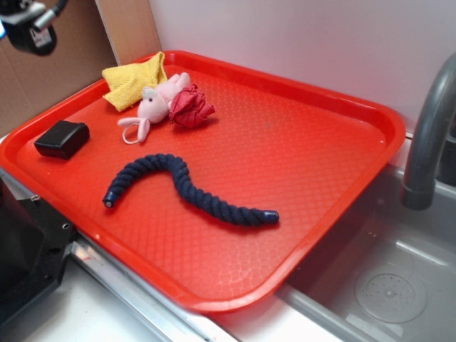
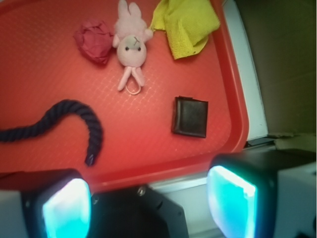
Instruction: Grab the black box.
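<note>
You have a red tray [image 1: 335, 135] in front of you, resting partly over a grey sink basin [image 1: 388, 285] with a grey faucet [image 1: 427, 128] standing at its right. The black box [image 1: 62, 139] lies flat on the tray near its left edge, in the corner area, apart from everything else; in the wrist view you see the same box [image 2: 189, 117] just inside the tray's right rim [image 2: 237, 89], because that camera looks back the other way. To the right of the box in the exterior view lies the dark navy rope [image 1: 187, 189], curving across the middle of the tray, and it does not touch the box. At the far left corner you find a yellow cloth [image 1: 130, 82], with a pink plush bunny [image 1: 160, 100] lying against it and a crumpled red cloth [image 1: 191, 107] touching the bunny on its right. Your gripper [image 2: 148, 208] shows in the wrist view as two fingers [image 2: 233, 203] with glowing teal pads at the bottom of the frame, standing well apart with nothing between them. They sit over the near rim of the tray and the black base [image 1: 25, 249] beside it, with the box beyond the right-hand finger and not in contact with it. In the exterior view only a bit of the arm [image 1: 28, 25] is visible at the top left, high above the tray.
</note>
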